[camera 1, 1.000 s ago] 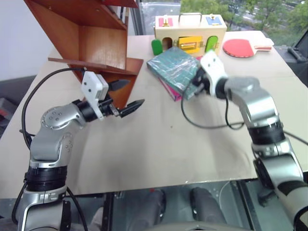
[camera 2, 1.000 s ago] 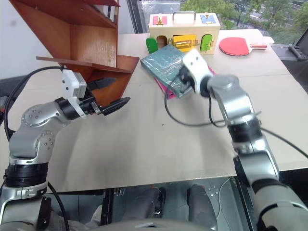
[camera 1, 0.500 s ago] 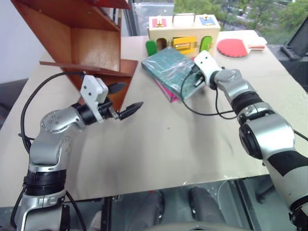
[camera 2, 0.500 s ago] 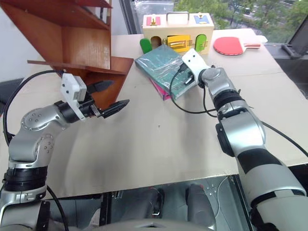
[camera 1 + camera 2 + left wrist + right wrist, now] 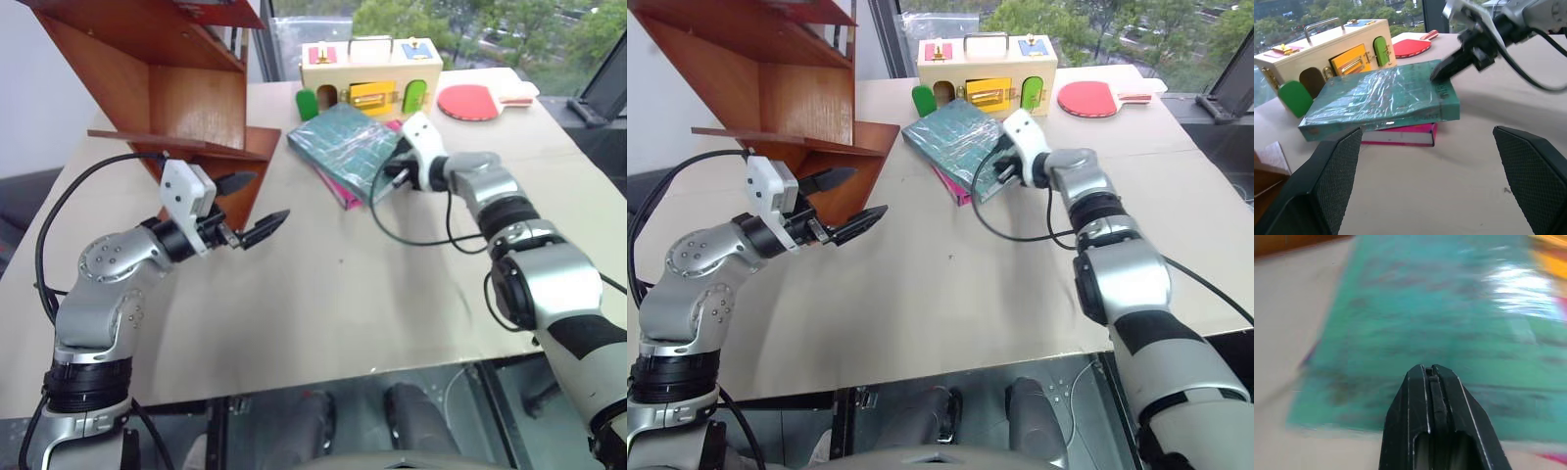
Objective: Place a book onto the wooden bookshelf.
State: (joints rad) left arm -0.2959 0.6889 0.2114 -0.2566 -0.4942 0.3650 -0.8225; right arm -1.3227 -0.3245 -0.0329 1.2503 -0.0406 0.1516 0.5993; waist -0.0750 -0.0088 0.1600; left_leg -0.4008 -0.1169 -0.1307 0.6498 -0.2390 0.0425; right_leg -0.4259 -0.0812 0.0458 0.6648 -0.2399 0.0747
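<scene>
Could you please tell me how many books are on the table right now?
2: the teal-green book lies in front of the pale wooden box, stacked on a smaller magenta-pink book. Others could be hidden beneath them.

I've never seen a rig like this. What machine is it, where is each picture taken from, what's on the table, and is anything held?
It is a humanoid robot with two arms, each ending in two black fingers. Two pictures come from cameras in its head, looking down over the arms; the other two come from a camera on each wrist. On the table stand a wooden bookshelf and a pale box with coloured doors; a red paddle lies near it. The teal book lies on a pink book. The left gripper is open and empty. The right gripper is shut, its tip at the teal book's near corner, holding nothing.
</scene>
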